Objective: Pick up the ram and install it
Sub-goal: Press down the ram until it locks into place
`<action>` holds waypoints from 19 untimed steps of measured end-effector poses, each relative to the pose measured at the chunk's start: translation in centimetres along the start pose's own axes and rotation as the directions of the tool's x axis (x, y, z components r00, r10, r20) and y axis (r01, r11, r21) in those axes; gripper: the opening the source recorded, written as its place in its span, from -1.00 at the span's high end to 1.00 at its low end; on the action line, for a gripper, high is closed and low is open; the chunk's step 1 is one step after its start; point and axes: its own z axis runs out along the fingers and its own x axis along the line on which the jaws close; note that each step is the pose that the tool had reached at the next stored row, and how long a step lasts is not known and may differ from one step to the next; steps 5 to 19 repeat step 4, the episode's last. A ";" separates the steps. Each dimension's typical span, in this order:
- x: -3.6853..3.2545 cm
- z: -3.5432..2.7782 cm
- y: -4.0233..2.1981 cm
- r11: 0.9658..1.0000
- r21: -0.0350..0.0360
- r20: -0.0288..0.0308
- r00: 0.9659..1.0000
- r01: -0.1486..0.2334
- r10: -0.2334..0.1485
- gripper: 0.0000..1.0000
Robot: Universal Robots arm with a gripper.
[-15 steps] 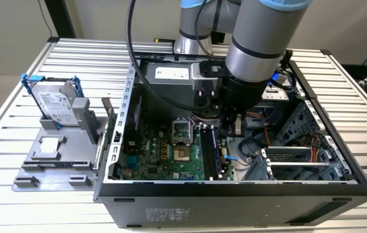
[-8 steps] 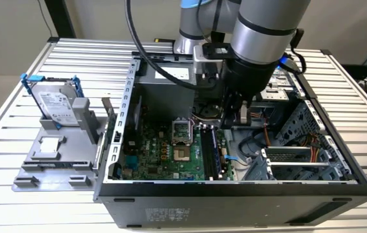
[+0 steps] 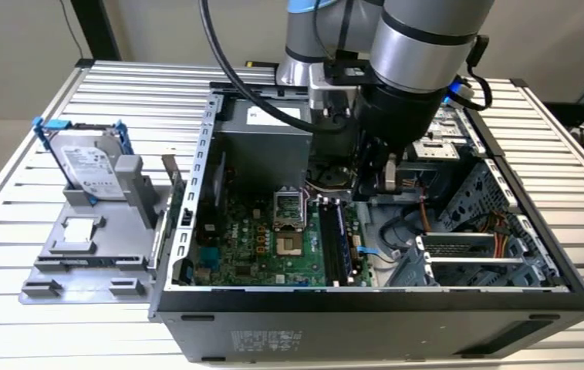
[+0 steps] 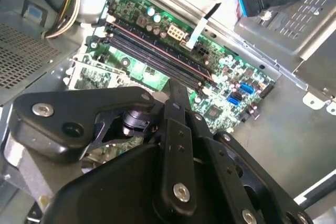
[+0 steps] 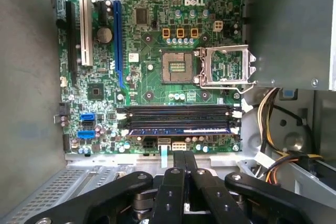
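Exterior view's left: boxy silver hard drive (image 3: 88, 166) in grey plastic holder (image 3: 75, 254), untouched. Centre: open black computer case (image 3: 374, 308), green motherboard (image 3: 261, 247).

Long narrow blue-green ram stick (image 5: 181, 129) stands on edge in long black slot (image 5: 178, 113) bank. Looks inserted; install step seems at seating stage.

Black two-finger claw (image 5: 184, 157) just above and beside the stick, not touching. Fingers (image 5: 178, 161) together, gripping nothing.

If latches unclosed, calls for straight, even downward press.

A slatted metal table (image 3: 55, 254) bears an open computer case (image 3: 374, 308) and grey holder (image 3: 86, 254).
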 end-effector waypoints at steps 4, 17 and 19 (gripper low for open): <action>0.00 0.00 0.00 1.000 0.000 0.000 1.000 0.000 0.000 1.00; 0.00 0.00 0.00 1.000 0.000 0.000 1.000 0.000 0.000 1.00; 0.00 0.00 0.00 1.000 0.000 0.000 1.000 0.000 0.000 1.00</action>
